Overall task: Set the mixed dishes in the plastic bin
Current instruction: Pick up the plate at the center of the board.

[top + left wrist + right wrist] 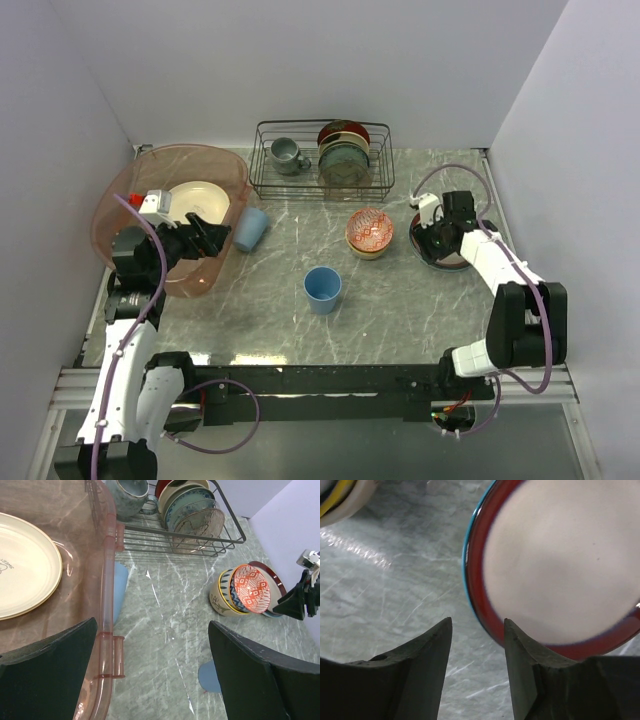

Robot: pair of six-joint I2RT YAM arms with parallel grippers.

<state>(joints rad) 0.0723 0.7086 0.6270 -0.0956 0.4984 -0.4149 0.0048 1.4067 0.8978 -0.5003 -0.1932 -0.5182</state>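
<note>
Plastic bin [190,150] at far-left corner of worktop, white plate [203,203] lying flat inside. Left gripper [205,235] poised over the bin's right-hand rim, fingers [50,655] spread wide, nothing between them. One light-blue cup [251,228] on its side, touching the bin's outer wall on the side facing worktop centre. Second light-blue cup [322,289] upright near worktop centre, well apart from everything else. Red-patterned bowl [370,230] nested in cream bowl [222,602], between centre and right edge. Dark red plate [450,262] flat on the worktop, closer to the right edge, just beside the bowls. Right gripper [432,232] low over that plate's left rim; in the wrist view, fingers [425,655] parted with only a narrow gap, plate rim showing between the fingertips; contact with rim not resolvable. Black wire rack [320,185] at middle of far edge, holding grey mug [287,155] and upright dark plates [345,155].
</note>
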